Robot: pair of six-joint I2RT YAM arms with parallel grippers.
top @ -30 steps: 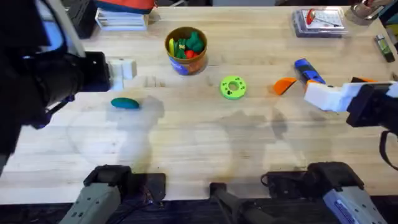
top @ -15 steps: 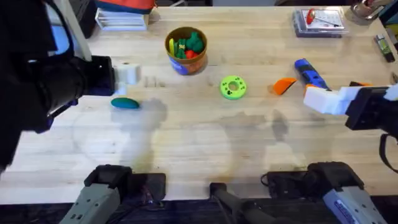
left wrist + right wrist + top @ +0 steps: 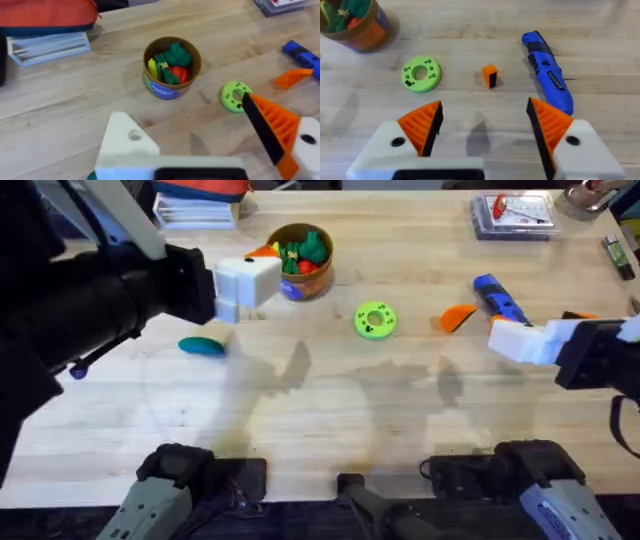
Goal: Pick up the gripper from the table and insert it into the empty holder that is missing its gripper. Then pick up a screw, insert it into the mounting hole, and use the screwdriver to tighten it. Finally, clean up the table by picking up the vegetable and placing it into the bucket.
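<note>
Now, by item:

Left gripper (image 3: 262, 268): upper left of the overhead frame, raised over the table, just left of the bucket. Fingers spread apart, nothing between them, as the left wrist view shows: one white finger (image 3: 125, 140) and one orange-padded finger (image 3: 272, 125).

Right gripper (image 3: 500, 332): right edge of the overhead frame, mid-height. The right wrist view shows the orange pads (image 3: 425, 122) wide apart and empty, with the screwdriver just beyond them.

Vegetable (image 3: 201, 346): flat on the table at left, below the left arm in the overhead frame, well apart from the bucket.

Bucket (image 3: 299, 260): upper centre-left, upright, already holding several toy pieces.

Screwdriver (image 3: 496, 295): upper right, lying on the table, near a small orange piece (image 3: 458, 317).

Green disc (image 3: 375, 320): centre, between bucket and screwdriver.

Holder, screw: I cannot make either out.

Stage, as I judge it: the vegetable is not yet in the bucket.

Risks:
- Left gripper sits past the vegetable, nearer the bucket; descending here could knock the bucket over and spill it.
- The vegetable is low and flat; a shallow grip may slide off or push it along the wood.
- The disc is also green; taking it instead would be the wrong pick.
- The screwdriver is round and may roll if nudged by one pad.
</note>
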